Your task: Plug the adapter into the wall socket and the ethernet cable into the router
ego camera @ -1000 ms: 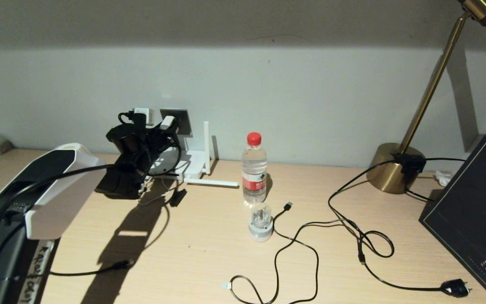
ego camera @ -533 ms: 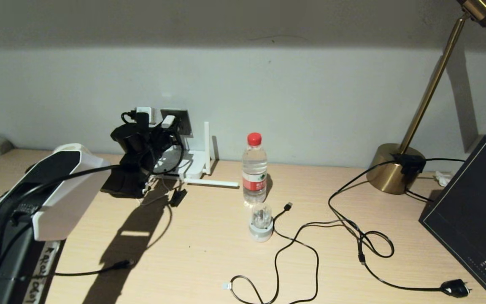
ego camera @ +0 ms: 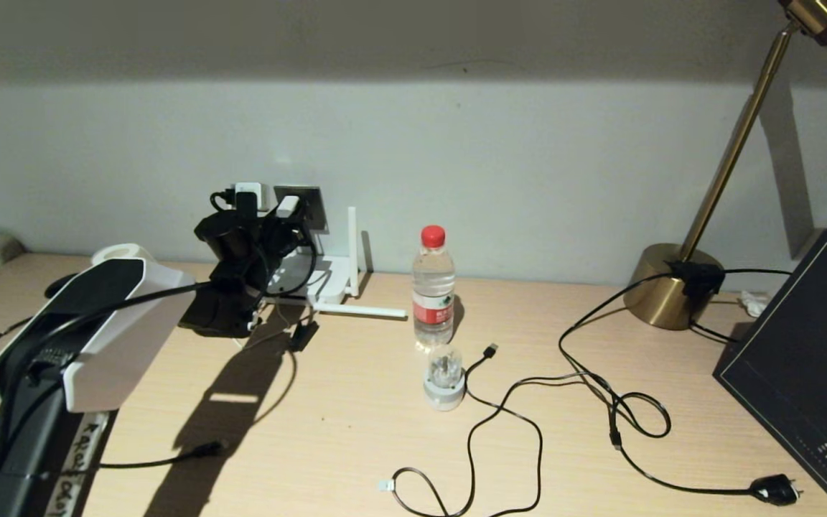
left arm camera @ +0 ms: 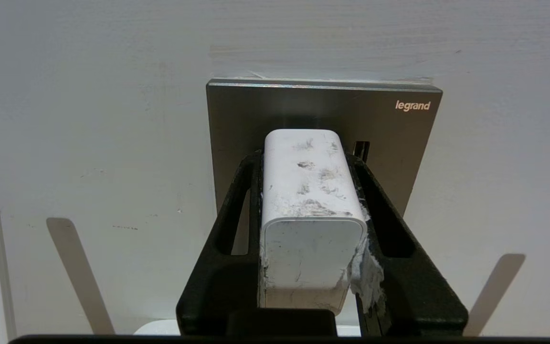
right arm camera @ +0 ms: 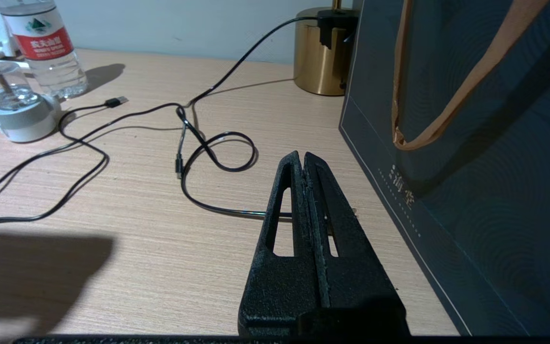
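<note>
Against the wall, the left gripper (left arm camera: 309, 165) clamps the adapter (left arm camera: 309, 215), whose far end meets the wall socket (left arm camera: 389, 129). Below it sits the router (ego camera: 327, 280). Over the table (right arm camera: 112, 239), the right gripper (right arm camera: 303, 165) is closed, empty.

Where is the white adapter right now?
The adapter sits clamped in the left gripper, right up against the grey wall socket on the wall left of the desk's centre, above the router.
</note>
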`<state>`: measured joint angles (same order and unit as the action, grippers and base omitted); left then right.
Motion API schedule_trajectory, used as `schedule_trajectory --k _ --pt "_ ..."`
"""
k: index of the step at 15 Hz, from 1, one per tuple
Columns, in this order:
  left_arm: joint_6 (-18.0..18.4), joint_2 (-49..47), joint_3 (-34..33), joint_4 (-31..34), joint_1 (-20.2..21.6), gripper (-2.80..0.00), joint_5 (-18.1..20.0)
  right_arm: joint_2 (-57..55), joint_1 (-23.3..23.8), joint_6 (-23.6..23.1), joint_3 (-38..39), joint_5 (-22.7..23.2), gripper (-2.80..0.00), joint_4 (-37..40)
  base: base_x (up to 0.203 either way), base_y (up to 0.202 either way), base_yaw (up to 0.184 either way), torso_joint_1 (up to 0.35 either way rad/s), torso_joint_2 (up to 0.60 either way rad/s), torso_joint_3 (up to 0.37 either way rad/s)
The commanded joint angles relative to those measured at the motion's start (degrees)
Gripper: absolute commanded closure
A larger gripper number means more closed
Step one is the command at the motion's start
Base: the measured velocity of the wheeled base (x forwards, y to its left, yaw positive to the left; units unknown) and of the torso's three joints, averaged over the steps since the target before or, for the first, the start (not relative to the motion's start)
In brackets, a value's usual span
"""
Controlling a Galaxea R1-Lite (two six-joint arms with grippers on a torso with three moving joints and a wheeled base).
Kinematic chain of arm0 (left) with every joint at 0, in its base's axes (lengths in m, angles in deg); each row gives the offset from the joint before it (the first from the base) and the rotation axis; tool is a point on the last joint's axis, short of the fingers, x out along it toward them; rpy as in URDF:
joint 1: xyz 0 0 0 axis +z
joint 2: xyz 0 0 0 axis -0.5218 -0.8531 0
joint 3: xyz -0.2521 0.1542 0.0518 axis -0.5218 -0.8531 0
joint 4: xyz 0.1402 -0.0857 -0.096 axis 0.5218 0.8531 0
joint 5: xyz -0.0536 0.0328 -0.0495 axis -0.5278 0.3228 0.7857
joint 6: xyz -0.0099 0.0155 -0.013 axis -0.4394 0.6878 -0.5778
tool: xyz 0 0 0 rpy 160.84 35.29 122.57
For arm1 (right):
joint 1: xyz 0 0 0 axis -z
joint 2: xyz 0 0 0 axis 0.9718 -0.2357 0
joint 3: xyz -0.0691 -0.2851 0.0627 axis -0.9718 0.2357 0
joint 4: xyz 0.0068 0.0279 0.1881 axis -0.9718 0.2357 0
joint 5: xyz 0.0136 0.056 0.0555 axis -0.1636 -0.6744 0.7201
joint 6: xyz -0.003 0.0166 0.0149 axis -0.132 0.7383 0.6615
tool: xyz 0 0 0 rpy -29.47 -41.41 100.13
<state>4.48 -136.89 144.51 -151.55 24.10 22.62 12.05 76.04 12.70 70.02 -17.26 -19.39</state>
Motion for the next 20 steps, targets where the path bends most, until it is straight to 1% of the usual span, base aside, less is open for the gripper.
schedule_trajectory --k 1,8,10,13,16,20 --pt "0.02 -0.38 0.09 -0.21 0.06 0.00 0.09 -0.06 -0.02 0.00 2.02 0.02 0.00 -0.06 0.000 0.000 0.000 0.000 0.00 0.000" --pt "-0.05 -0.68 0.09 -0.29 0.18 0.00 0.30 -0.06 -0.02 0.00 2.02 0.02 0.00 -0.06 0.000 0.000 0.000 0.000 0.00 0.000" --pt "0.02 -0.64 0.09 -0.13 0.49 0.00 1.74 -0.06 -0.02 0.00 2.02 0.02 0.00 -0.06 0.000 0.000 0.000 0.000 0.00 0.000" --pt "0.02 0.05 -0.10 0.26 1.01 0.00 2.50 -0.06 -0.02 0.00 2.02 0.02 0.00 -0.06 0.000 0.000 0.000 0.000 0.00 0.000" --pt "0.11 0.67 -0.35 2.08 1.46 0.00 3.60 -0.06 -0.02 -0.07 2.02 0.02 0.00 -0.06 0.000 0.000 0.000 0.000 0.00 0.000" --pt "0.19 0.50 -0.35 2.17 1.55 0.00 4.75 -0.06 -0.02 0.00 2.02 0.02 0.00 -0.06 0.000 0.000 0.000 0.000 0.00 0.000"
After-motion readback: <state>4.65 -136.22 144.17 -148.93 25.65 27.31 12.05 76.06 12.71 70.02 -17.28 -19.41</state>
